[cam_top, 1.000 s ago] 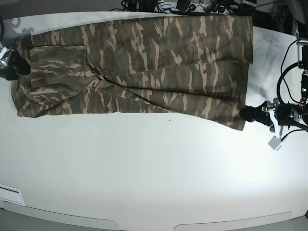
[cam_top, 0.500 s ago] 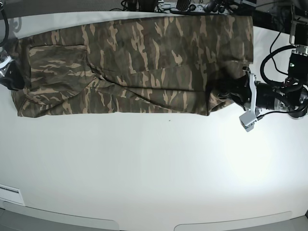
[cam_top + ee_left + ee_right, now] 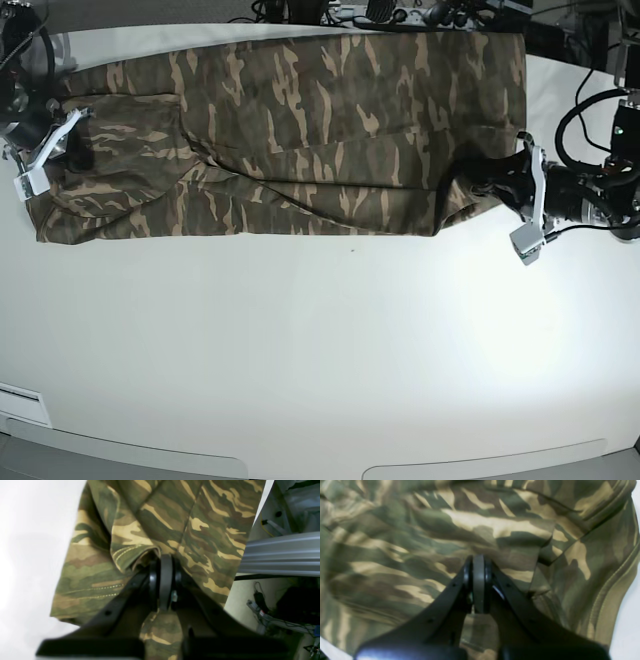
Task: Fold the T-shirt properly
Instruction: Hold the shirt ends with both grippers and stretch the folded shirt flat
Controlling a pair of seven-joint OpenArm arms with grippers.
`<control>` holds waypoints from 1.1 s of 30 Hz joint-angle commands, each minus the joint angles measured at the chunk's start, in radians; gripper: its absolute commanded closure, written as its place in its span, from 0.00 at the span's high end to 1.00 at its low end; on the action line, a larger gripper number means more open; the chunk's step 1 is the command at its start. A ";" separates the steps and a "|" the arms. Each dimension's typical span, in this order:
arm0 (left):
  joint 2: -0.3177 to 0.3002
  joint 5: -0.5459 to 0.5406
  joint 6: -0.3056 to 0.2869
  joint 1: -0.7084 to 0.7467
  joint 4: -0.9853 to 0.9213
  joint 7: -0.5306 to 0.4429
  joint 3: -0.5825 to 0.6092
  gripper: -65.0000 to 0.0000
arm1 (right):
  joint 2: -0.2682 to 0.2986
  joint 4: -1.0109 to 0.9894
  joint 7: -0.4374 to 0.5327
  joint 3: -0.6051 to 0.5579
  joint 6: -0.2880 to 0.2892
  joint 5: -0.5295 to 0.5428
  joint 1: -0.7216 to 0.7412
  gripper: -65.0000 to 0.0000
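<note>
The camouflage T-shirt (image 3: 300,130) lies flat across the far half of the white table (image 3: 320,350), its long side running left to right. At its right end my left gripper (image 3: 478,188) is shut on a bunched fold of the hem, which curls up at the fingertips in the left wrist view, where the gripper (image 3: 163,563) meets the T-shirt (image 3: 200,530). At the shirt's left end my right gripper (image 3: 80,150) lies over the cloth. In the right wrist view this gripper (image 3: 478,561) is shut with its tips in the T-shirt (image 3: 420,542).
Cables and equipment (image 3: 400,12) crowd the table's far edge. A grey aluminium rail (image 3: 282,555) runs beside the shirt's far edge in the left wrist view. A white label (image 3: 20,405) sits at the front left. White tabletop stretches in front of the shirt.
My left gripper pulled the shirt's lower right corner up and inward, then eased slightly right. My right gripper moved in over the shirt's left end and shut.
</note>
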 commanded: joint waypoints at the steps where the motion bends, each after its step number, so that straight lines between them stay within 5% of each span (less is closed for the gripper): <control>1: -0.037 -0.021 -0.009 -0.011 0.001 -0.006 -0.013 0.00 | 0.022 0.012 0.029 -0.002 0.005 -0.002 0.003 0.00; 8: -0.077 -0.021 -0.009 0.000 -0.103 -0.006 -0.013 0.00 | 0.019 0.011 0.092 -0.033 -0.098 -0.137 0.003 0.00; 16: -0.078 -0.008 -0.009 -0.001 -0.188 -0.006 -0.013 0.00 | 0.018 0.011 0.095 -0.033 -0.106 -0.146 0.003 0.00; 19: -0.077 0.113 -0.009 -0.001 -0.188 -0.006 -0.013 0.00 | 0.017 0.011 0.095 -0.033 -0.106 -0.146 0.003 0.00; 24: -0.077 0.353 -0.009 -0.001 -0.187 -0.217 -0.013 0.00 | 0.017 0.011 0.094 -0.033 -0.113 -0.146 0.003 0.00; 27: -0.077 0.420 -0.009 -0.012 -0.187 -0.262 -0.013 0.00 | 0.017 0.011 0.093 -0.033 -0.115 -0.145 0.003 0.00; 33: -0.071 0.199 -0.009 -0.011 -0.187 -0.178 -0.013 0.00 | 0.017 0.011 0.093 -0.033 -0.113 -0.101 0.004 0.00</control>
